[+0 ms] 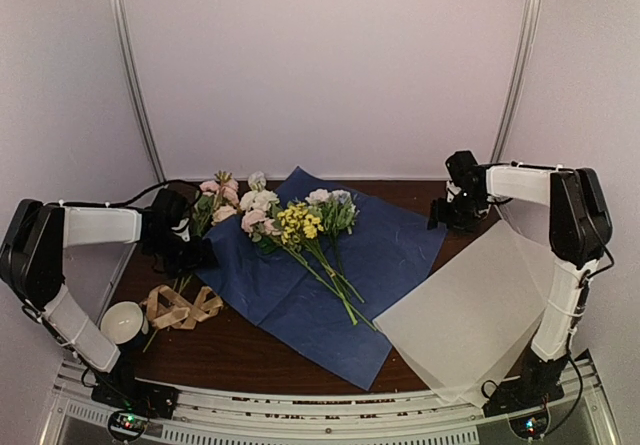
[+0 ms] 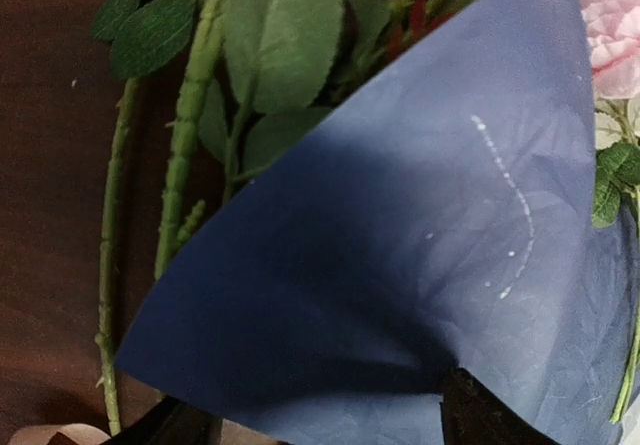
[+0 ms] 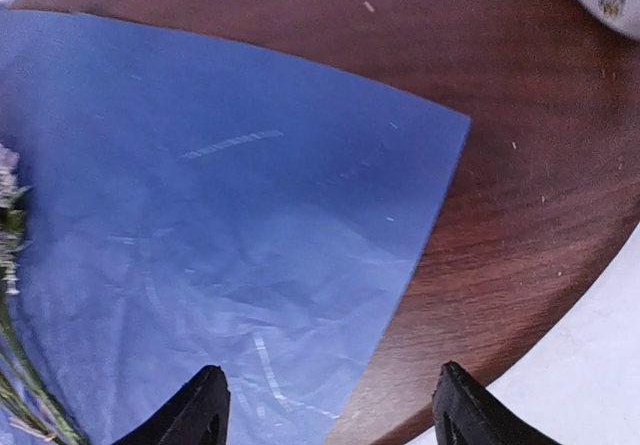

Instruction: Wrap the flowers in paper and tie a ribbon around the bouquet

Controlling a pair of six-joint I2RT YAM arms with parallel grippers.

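The paper (image 1: 300, 265) is lying spread flat like a diamond, likely so its corners can fold inward. The flowers (image 1: 300, 227) are lying across its middle, with the blooms toward its far-left edge and the stems trailing to its near side. The left gripper (image 2: 320, 420) is sitting at its left corner, fingers wide, with that corner rising between them unpinched. The right gripper (image 3: 330, 405) is hanging over its right corner, fingers spread and gripping nothing. The ribbon (image 1: 180, 307) is waiting off its left side.
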